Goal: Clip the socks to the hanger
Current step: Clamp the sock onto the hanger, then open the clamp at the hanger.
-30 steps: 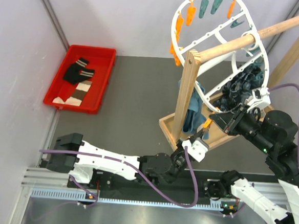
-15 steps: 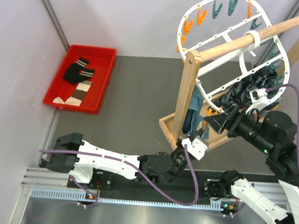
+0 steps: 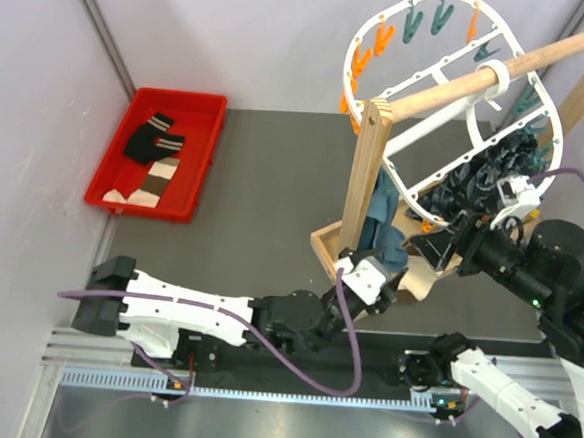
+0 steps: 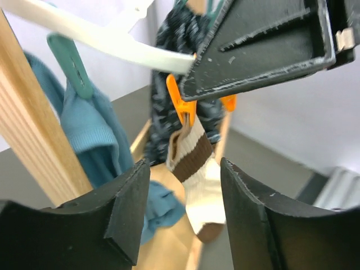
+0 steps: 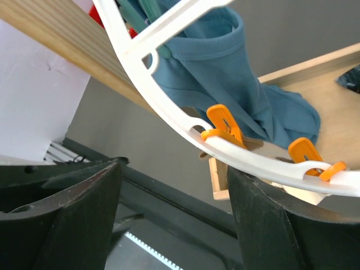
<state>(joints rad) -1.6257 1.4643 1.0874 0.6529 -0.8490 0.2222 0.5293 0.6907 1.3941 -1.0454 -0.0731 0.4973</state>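
- Top external view: the hanger (image 3: 495, 75), a white oval frame ringed with orange and teal pegs, hangs tilted by its hook from the pole of a wooden rack (image 3: 363, 184) that stands on the dark desk (image 3: 265, 177).
- Well to the left of the hanger, a red tray (image 3: 180, 97) holds two loose socks side by side: a black sock (image 3: 147, 143) with a white-striped cuff and a banded sock (image 3: 157, 177) in brown, cream and white.
- The left pincer (image 3: 383, 286) sits just under the hanger's lower rim. The right pincer (image 3: 439, 244) is just beside that same rim, on its right.
- Left wrist view: the left pincer is spread, with nothing between its fingers. Framed in the gap is a clipped sock (image 4: 194, 169), banded cream and brown, hanging by its cuff from an orange peg (image 4: 181, 107) on the hanger.
- Further left along the hanger's rim, a teal peg (image 4: 67, 59) holds a blue cloth (image 4: 84, 129). A dark patterned cloth (image 4: 174, 39) hangs behind the orange peg.
- One dark finger of the right pincer covers the rim just beside the orange peg. Whether it touches the rim cannot be told.
- Right wrist view: the right pincer is spread wide and holds nothing. The hanger's white rim curves across above the gap, with the blue cloth behind it.
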